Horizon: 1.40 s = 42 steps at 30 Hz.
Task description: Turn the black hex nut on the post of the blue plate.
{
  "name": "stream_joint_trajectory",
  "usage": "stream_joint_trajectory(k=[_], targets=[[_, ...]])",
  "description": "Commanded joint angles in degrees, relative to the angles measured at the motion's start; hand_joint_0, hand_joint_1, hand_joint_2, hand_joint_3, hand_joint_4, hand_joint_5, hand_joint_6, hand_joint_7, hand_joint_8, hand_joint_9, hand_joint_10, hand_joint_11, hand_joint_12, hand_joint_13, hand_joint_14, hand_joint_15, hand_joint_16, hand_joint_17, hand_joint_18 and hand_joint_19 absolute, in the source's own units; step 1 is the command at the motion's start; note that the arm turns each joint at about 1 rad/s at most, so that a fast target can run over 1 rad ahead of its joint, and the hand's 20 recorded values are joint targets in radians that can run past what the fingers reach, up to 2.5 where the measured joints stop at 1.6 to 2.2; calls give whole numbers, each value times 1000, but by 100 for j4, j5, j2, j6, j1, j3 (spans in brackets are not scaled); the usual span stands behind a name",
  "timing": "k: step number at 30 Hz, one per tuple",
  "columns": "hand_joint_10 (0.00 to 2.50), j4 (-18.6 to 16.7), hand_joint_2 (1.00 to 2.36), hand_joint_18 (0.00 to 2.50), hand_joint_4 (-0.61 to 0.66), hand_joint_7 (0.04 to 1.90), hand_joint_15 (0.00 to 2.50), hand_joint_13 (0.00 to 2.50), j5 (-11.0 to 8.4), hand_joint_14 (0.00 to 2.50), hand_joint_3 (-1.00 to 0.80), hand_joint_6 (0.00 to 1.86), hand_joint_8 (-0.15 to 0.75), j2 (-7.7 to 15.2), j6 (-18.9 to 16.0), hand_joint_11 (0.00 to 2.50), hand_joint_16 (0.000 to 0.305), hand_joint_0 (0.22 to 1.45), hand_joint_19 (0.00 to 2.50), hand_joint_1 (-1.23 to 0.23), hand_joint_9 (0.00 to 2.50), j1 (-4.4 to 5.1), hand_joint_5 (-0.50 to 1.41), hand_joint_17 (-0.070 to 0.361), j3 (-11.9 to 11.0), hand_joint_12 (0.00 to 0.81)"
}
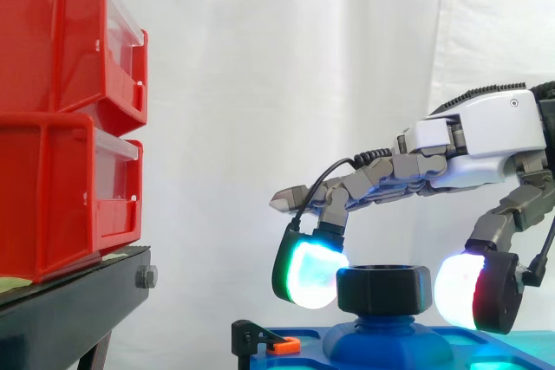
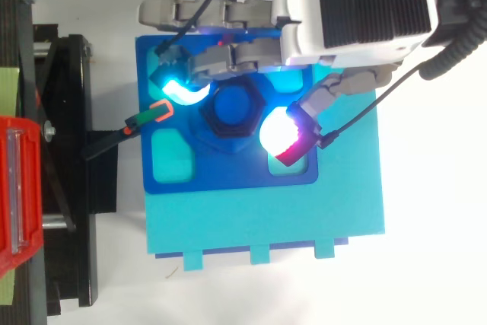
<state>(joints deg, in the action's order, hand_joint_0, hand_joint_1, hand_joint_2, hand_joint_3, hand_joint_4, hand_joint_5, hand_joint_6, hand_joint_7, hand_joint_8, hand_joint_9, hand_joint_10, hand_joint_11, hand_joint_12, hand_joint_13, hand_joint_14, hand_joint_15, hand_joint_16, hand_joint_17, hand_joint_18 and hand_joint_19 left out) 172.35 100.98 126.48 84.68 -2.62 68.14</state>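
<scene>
Black hex nut (image 1: 384, 288), between pads of open robot hand (image 1: 482, 132)

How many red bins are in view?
2, stacked on the black stand at the side view's left: the upper bin on the lower bin. Others may lie outside the frame.

Hand (image 1: 486, 132) level, palm down. One finger curls down, its pad against the black hex nut (image 1: 384, 288); the thumb pad opposes it. Other fingers (image 1: 390, 181) extended.
</scene>
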Motion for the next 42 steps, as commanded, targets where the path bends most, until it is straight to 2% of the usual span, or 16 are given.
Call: stream_joint_trajectory(k=[1, 20, 33, 42], targets=[[0, 71, 1000, 0, 74, 778, 18, 0, 10, 0, -500, 502, 133, -26, 22, 0, 45, 429, 119, -635, 0, -11, -300, 102, -3, 313], [0, 247, 1000, 0, 84, 793, 35, 0, 10, 0, -500, 502, 135, -132, 66, 0, 44, 437, 128, -595, 0, -81, -296, 98, -3, 308], [0, 677, 1000, 86, 105, 776, 4, 44, 10, 1, -500, 502, 142, -273, 303, 0, 43, 451, 105, -605, 0, -143, -284, 97, 6, 310], [0, 756, 1000, 93, 104, 778, 9, 57, 10, 0, -500, 502, 140, -290, 303, 0, 43, 456, 119, -587, 0, -152, -283, 96, -3, 306]])
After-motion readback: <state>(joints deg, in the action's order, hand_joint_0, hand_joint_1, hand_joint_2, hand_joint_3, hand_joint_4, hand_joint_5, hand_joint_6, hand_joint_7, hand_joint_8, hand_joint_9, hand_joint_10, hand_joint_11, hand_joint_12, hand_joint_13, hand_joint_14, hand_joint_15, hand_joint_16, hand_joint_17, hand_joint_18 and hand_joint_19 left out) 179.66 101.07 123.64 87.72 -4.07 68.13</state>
